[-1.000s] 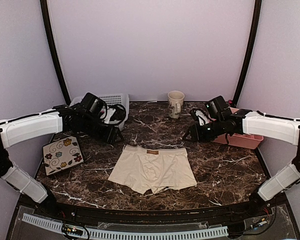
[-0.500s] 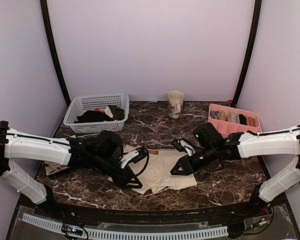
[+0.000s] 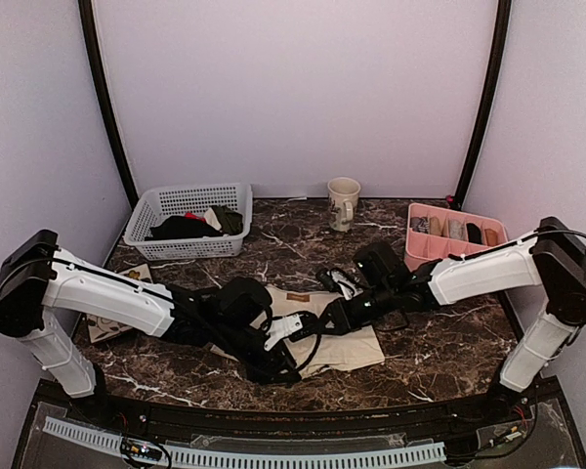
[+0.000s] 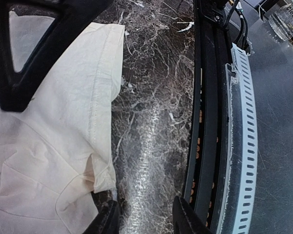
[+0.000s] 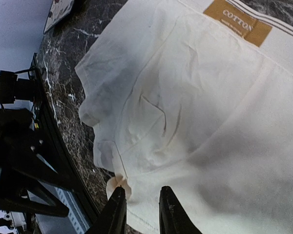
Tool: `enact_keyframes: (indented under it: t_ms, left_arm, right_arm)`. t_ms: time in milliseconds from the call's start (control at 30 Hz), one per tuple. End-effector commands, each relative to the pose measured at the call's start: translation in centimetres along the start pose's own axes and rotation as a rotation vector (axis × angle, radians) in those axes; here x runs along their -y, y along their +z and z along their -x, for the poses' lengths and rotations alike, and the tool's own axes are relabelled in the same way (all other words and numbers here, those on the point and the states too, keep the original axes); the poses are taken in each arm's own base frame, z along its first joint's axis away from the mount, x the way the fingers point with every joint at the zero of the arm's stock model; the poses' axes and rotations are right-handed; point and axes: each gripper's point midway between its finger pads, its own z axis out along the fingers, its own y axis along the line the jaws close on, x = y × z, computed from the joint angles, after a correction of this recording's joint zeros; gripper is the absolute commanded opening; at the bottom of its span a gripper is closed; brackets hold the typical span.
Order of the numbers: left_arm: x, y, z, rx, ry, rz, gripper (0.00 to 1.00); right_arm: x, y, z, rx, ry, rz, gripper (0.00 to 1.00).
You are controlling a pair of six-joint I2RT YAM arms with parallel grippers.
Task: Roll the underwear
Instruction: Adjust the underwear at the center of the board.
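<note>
The cream-beige cotton underwear lies flat on the dark marble table, leg hems toward the front edge. The left tool is parted and empty over bare marble beside a hem corner. The right tool is narrowly parted over the cloth; I cannot tell whether it grips.

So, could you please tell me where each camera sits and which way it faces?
Top external: above and behind the bases, facing down over the table; both arms show.
Left wrist: low over the table's near edge, facing down; left fingers at bottom.
Right wrist: close above the underwear, facing down; right fingers at bottom.
Shared by all: the underwear.
</note>
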Motion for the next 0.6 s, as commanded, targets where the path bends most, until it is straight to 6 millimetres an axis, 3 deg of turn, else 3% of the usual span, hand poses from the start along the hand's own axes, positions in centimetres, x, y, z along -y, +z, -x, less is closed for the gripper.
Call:
enact_keyframes:
  t_ms: [0,200,367,567]
  left_arm:
    - [-0.9,0.1,1.7,0.054,0.077,0.064,0.40]
    - [-1.1,0.3,0.7,0.065,0.089,0.066,0.43]
    - [-1.3,1.2,-0.2,0.038,0.087,0.057,0.43]
    - [-2.1,2.4,-0.8,-0.001,0.095,0.073,0.43]
  right_arm:
    - [-2.5,1.4,2.8,0.048,-0.034,0.097,0.24]
    - [-3.5,3.8,4.6,0.061,-0.008,0.171,0.24]
    - [-2.1,6.5,3.5,0.024,0.042,0.181,0.23]
    - [0.3,8.1,1.3,-0.024,0.079,0.136,0.20]
